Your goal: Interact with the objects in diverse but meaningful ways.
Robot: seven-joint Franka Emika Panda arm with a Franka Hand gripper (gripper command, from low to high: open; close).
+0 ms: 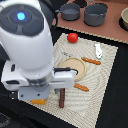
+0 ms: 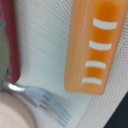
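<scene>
the orange-yellow ridged block [image 2: 94, 46] is lying on the woven mat [image 1: 107, 70] at its near edge, with fork tines [image 2: 50, 106] just beside it. the arm's white body is blocking most of that corner, and i cannot tell how the gripper's jaws are standing. the red tomato [image 1: 72, 37] is sitting near the far edge, the dark brown sausage stick [image 1: 61, 98] by the near edge, the round plate [image 1: 75, 66] mid-mat.

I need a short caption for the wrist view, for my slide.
Wrist close-up: orange ridged block lying on the woven mat, fork tines nearby.
</scene>
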